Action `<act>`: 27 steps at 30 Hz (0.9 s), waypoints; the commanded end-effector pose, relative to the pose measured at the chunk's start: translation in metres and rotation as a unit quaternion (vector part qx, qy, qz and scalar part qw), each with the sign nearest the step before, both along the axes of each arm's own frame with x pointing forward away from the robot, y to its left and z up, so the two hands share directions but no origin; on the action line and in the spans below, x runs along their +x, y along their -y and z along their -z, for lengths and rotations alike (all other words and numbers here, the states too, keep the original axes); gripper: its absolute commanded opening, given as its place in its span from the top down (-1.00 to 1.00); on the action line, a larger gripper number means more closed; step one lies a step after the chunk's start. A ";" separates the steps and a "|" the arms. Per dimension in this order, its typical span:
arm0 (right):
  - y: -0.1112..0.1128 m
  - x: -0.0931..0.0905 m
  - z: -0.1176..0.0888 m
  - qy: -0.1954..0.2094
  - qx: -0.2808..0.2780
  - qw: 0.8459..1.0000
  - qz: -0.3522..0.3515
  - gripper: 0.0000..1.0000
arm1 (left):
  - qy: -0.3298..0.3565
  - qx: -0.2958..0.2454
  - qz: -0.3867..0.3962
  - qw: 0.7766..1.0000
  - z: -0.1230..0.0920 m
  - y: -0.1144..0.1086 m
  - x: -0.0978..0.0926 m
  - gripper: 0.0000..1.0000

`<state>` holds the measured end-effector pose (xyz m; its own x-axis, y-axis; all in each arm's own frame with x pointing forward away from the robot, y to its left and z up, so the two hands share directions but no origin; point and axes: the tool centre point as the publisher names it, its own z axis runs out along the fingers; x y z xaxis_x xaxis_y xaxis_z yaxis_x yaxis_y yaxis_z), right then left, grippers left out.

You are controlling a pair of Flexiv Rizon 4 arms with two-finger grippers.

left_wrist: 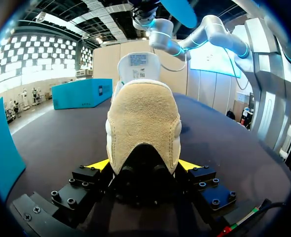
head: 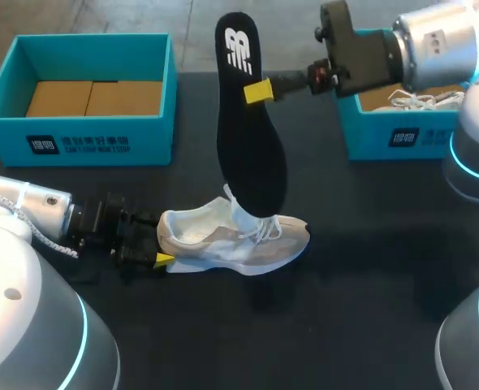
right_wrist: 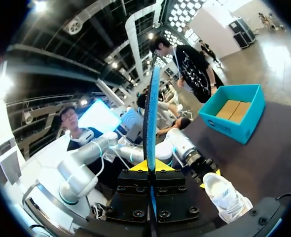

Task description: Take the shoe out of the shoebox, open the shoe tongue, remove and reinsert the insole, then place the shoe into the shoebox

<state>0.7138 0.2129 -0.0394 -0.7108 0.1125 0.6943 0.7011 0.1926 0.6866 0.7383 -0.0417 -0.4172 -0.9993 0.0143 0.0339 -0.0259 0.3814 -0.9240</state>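
Insole pinched by right claw above shoe.

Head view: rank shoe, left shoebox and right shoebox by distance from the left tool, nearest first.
1. shoe: centre front, its heel clamped in the left tool.
2. left shoebox: at the far left, behind that tool.
3. right shoebox: at the far right, on the opposite side.
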 end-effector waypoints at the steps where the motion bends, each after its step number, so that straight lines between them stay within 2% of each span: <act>1: 0.009 -0.016 -0.003 0.001 -0.003 1.000 0.019 1.00 | 0.000 0.001 0.000 1.000 0.003 0.001 0.001 1.00; 5: 0.012 -0.021 -0.011 0.015 0.006 1.000 0.023 1.00 | 0.000 0.001 0.000 1.000 0.003 0.001 0.001 1.00; 21: 0.012 -0.021 -0.011 0.015 0.006 1.000 0.023 1.00 | 0.000 0.001 0.000 1.000 0.003 0.001 0.001 1.00; 27: 0.027 -0.034 -0.028 0.035 0.015 0.999 -0.003 1.00 | 0.000 0.001 0.000 1.000 0.003 0.001 0.001 1.00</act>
